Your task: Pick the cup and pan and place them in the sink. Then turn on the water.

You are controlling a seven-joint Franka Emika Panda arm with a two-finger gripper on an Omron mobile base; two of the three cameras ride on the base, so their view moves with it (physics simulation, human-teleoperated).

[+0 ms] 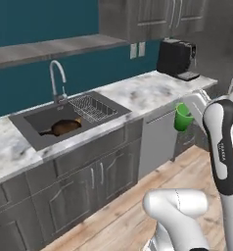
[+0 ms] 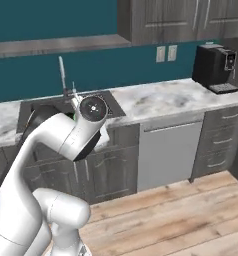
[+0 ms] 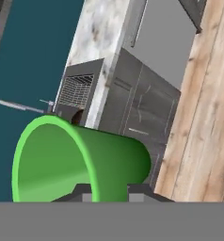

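Jaws clamped on green cup (image 3: 81,160), held off the table's (image 1: 152,90) near edge, right of sink (image 1: 35,122); skillet (image 1: 64,127) lying inside, beside dish rack (image 1: 92,108).

- A white robot arm with dark joints (image 2: 66,140) rises from the lower left and bends across the front of the dark grey rectangular sink (image 2: 28,114), hiding much of the basin.
- A tall grey faucet (image 2: 62,75) stands behind the sink against the teal wall (image 2: 51,20).
- The pale marbled stone counter (image 2: 166,100) runs to the right, carrying a black coffee machine (image 2: 216,67) at its far end.
- A grey dishwasher front (image 2: 168,150) sits under the counter, between dark grey cabinets (image 2: 218,145).
- Two white wall outlets (image 2: 166,53) sit above the counter, below grey upper cabinets (image 2: 166,20).
- The floor is light wooden planks (image 2: 181,220).
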